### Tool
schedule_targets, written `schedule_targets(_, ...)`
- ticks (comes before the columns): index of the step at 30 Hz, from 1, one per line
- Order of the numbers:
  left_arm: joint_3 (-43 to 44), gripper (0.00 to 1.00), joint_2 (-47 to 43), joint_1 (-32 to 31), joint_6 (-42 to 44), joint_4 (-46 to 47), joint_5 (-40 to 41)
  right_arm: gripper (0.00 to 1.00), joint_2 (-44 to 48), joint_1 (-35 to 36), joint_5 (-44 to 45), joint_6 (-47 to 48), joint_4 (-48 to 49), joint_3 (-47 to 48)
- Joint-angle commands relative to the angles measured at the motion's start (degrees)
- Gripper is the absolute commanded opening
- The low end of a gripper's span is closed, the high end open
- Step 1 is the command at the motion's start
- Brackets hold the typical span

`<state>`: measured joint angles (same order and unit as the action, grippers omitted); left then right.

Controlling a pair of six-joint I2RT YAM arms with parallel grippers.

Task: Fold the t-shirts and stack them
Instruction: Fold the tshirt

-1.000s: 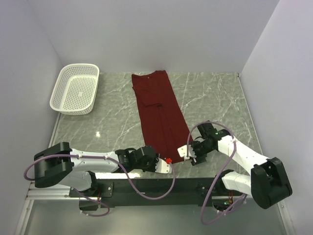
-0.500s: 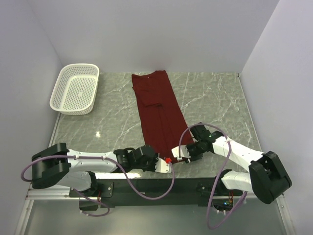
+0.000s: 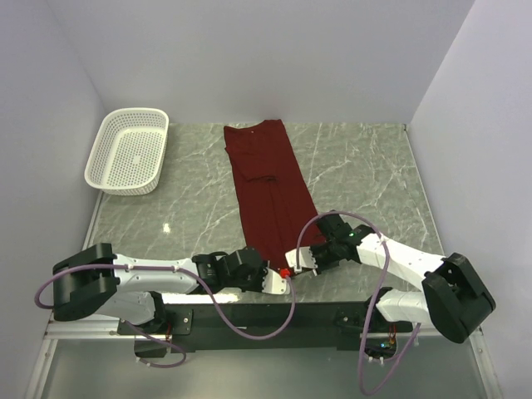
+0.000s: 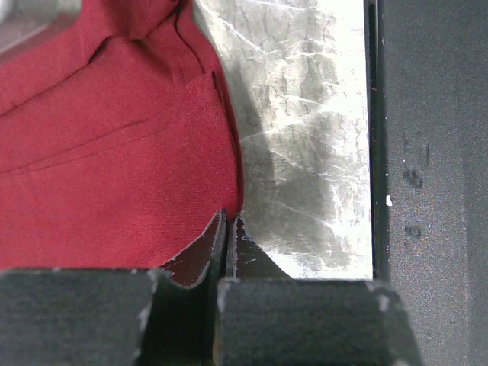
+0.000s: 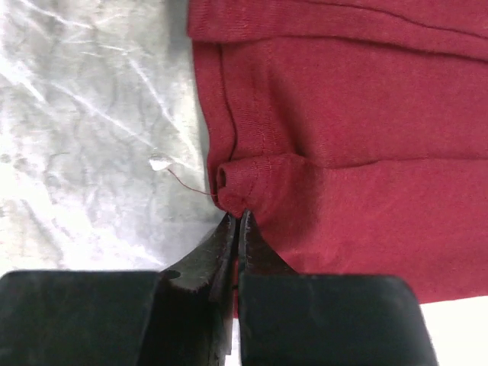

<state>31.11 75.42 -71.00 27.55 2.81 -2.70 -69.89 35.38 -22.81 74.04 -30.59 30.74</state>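
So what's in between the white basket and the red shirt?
Nothing but bare marble table. The top view shows that grey strip with nothing on it between the white basket and the red t-shirt.

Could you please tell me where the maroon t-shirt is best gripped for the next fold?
Probably its two near corners: the t-shirt lies as a long narrow strip running from the front to the back of the table, so one claw should pinch each corner, coming low from the near edge.
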Motion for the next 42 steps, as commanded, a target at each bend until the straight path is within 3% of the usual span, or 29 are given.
schedule_targets(1, -0.8, 0.00, -2.2, -0.2, -0.7, 2.3, -0.6, 0.00, -1.5, 0.4, 2.8, -2.5, 0.9, -1.5)
schedule_targets(6, -1.1, 0.00, -3.3, 0.2, -0.8, 2.3, -1.5, 0.00, 0.2, 0.2, 0.6, -2.5, -2.5, -0.2)
schedule_targets(12, -0.7, 0.00, -6.8, 2.4, -1.5, 1.9, -4.3, 0.00, 4.5, -1.9, -7.7, 1.5, -13.6, 5.3)
schedule_targets(20, 1.0, 0.01, -10.5, 7.5, -1.7, 1.0, -8.6, 0.00, 2.7, -8.9, -16.6, 3.3, -21.9, 15.7)
schedule_targets(30, 1.8, 0.00, -11.0, 18.1, -0.1, 4.1, -11.8, 0.00, -7.4, -15.3, -18.2, -0.6, -23.3, 30.5)
schedule_targets(37, 8.7, 0.00, -1.4, 30.8, 2.9, 8.6, -14.8, 0.00, -21.9, -15.5, -15.2, -9.3, -21.5, 47.9)
schedule_targets(42, 17.5, 0.00, 7.7, 36.0, 4.1, 9.2, -15.9, 0.00, -32.2, -15.5, -13.4, -13.9, -21.4, 60.3)
